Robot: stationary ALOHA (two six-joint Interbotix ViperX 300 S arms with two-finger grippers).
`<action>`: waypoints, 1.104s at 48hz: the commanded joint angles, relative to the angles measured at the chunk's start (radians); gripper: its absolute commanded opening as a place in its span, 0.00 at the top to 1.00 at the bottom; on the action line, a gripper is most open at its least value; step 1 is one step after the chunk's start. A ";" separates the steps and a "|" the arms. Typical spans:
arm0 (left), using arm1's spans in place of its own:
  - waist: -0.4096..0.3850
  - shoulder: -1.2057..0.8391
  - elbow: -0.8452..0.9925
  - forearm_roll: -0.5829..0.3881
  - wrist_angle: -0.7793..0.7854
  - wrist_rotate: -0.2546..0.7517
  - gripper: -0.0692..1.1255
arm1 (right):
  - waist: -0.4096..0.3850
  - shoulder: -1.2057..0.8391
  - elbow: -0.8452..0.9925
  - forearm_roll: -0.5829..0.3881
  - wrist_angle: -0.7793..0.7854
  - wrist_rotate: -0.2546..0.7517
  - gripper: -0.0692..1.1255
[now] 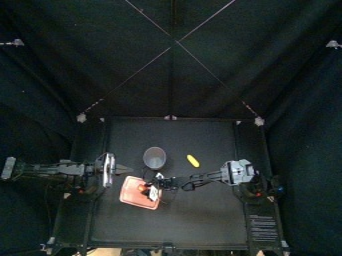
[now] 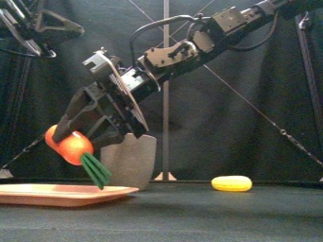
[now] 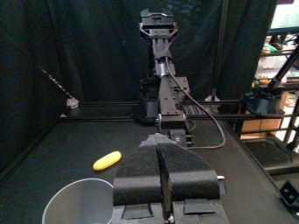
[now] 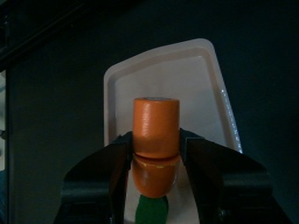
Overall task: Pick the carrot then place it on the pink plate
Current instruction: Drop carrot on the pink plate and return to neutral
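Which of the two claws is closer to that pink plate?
The right gripper: it holds the carrot directly over the pink plate. The left gripper rests shut, off the plate's left edge, near the grey cup.

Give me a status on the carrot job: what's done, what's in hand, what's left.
Done: the carrot is picked up, clamped in the right gripper and off the table. In hand: it hangs tilted over the pink plate, green end down and close to the plate; whether it touches is unclear. Left: set it down and open the jaws. The left gripper rests shut at the table's left side.
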 commanded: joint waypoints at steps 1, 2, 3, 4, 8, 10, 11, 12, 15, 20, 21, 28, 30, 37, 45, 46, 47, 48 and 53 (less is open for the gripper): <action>-0.002 0.000 -0.026 0.002 -0.009 0.000 0.96 | 0.003 -0.025 -0.032 0.000 -0.006 -0.002 0.28; -0.002 0.000 -0.026 0.003 -0.009 0.000 0.96 | 0.003 -0.025 -0.034 0.002 -0.006 -0.002 0.26; -0.002 -0.002 -0.025 0.003 -0.009 0.000 0.96 | 0.005 -0.025 -0.032 0.000 -0.008 -0.003 0.24; -0.002 0.000 -0.025 0.003 -0.009 0.000 0.96 | 0.005 -0.025 -0.032 -0.002 -0.009 -0.003 0.21; -0.002 0.000 -0.025 0.003 -0.009 0.000 0.96 | 0.005 -0.025 -0.031 -0.003 -0.009 -0.002 0.13; -0.002 0.000 -0.025 0.003 -0.009 0.000 0.96 | 0.005 -0.025 -0.029 -0.006 -0.009 -0.003 0.10; -0.002 0.000 -0.026 0.003 -0.009 0.000 0.96 | 0.006 -0.026 -0.029 -0.009 -0.009 -0.003 0.09; -0.002 0.000 -0.025 0.003 -0.009 0.000 0.96 | 0.006 -0.029 -0.028 -0.012 -0.009 -0.002 0.08; -0.002 0.000 -0.025 0.003 -0.008 0.000 0.96 | 0.006 -0.037 -0.023 -0.020 -0.005 0.000 0.07; -0.002 0.000 -0.025 0.003 -0.006 0.000 0.96 | 0.006 -0.086 0.008 -0.063 -0.002 -0.006 0.07; -0.002 0.000 -0.025 0.002 -0.006 0.000 0.96 | 0.006 -0.097 0.015 -0.075 -0.002 -0.006 0.07; -0.002 -0.002 -0.023 0.003 -0.006 0.000 0.96 | 0.006 -0.199 0.087 -0.143 -0.014 0.005 0.07; -0.002 -0.002 -0.023 0.003 -0.005 0.000 0.96 | 0.006 -0.233 0.107 -0.155 -0.018 0.005 0.07; -0.002 -0.006 -0.025 0.003 -0.006 0.000 0.96 | 0.008 -0.345 0.186 -0.192 -0.028 0.003 0.07; -0.002 -0.015 -0.025 0.003 -0.006 0.000 0.96 | 0.002 -0.466 0.295 -0.241 -0.037 0.003 0.07; -0.002 -0.015 -0.025 0.003 -0.005 0.000 0.96 | 0.002 -0.483 0.308 -0.247 -0.037 0.002 0.07; -0.002 -0.017 -0.023 0.003 -0.005 0.000 0.96 | 0.000 -0.502 0.322 -0.255 -0.037 0.002 0.07; -0.002 -0.018 -0.023 0.003 -0.006 0.000 0.96 | 0.000 -0.518 0.336 -0.262 -0.037 0.002 0.07; 0.000 -0.023 -0.023 0.003 -0.006 0.000 0.96 | -0.003 -0.617 0.407 -0.293 -0.048 0.002 0.07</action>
